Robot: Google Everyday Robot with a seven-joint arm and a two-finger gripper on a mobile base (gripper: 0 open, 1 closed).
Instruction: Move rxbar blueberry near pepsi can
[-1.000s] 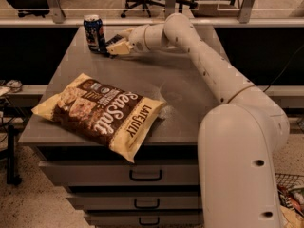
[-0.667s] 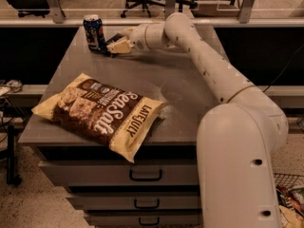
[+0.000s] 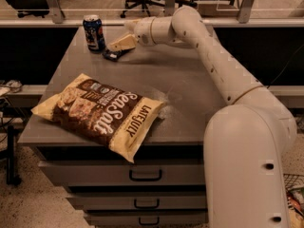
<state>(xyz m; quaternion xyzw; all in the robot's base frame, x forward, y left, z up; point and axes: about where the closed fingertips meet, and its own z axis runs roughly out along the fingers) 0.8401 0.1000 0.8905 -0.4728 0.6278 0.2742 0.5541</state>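
Note:
The pepsi can (image 3: 93, 32) stands upright at the table's far left corner. The rxbar blueberry (image 3: 112, 55), a small dark flat wrapper, lies on the table just right of and in front of the can, almost touching it. My gripper (image 3: 118, 44) reaches in from the right. Its cream tip is right over the bar's far edge and points toward the can. I cannot tell whether it touches the bar.
A large yellow-and-brown chip bag (image 3: 102, 113) lies across the front left of the grey table (image 3: 190, 80). Drawers (image 3: 145, 175) are below the front edge. A rail and office chairs stand behind the table.
The gripper has lifted slightly and the dark bar now shows lower, flat on the table below its tip. The can and chip bag have not moved.

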